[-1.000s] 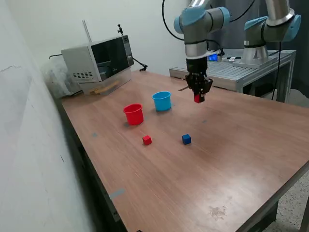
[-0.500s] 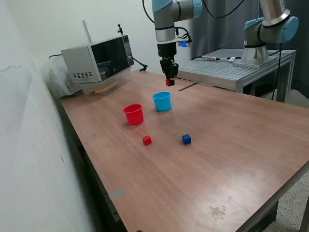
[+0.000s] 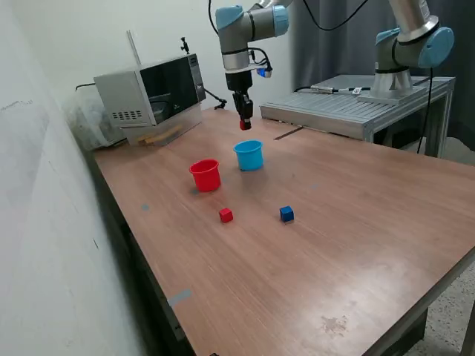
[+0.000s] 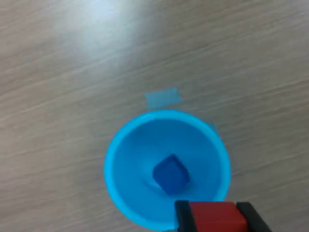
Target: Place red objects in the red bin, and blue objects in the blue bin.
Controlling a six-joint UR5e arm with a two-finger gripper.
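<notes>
My gripper (image 3: 245, 124) is shut on a small red cube (image 4: 213, 218) and hangs in the air above and behind the light blue cup (image 3: 249, 155). In the wrist view the light blue cup (image 4: 120, 159) is seen from above with a dark blue cube (image 4: 170, 174) lying in it. The red cup (image 3: 205, 175) stands on the table to the exterior view's left of the blue cup. A second red cube (image 3: 225, 215) and a second dark blue cube (image 3: 286, 213) lie on the table in front of the cups.
A microwave (image 3: 151, 93) stands at the table's back left in the exterior view. A second robot arm (image 3: 404, 44) is mounted on a metal bench (image 3: 356, 104) at the back right. A patch of blue tape (image 4: 162, 98) lies on the wood beside the blue cup.
The gripper has carried the red cube from right of the blue cup, up and toward the exterior view's left, to a spot above and behind the blue cup. The cups and loose cubes have not moved.
</notes>
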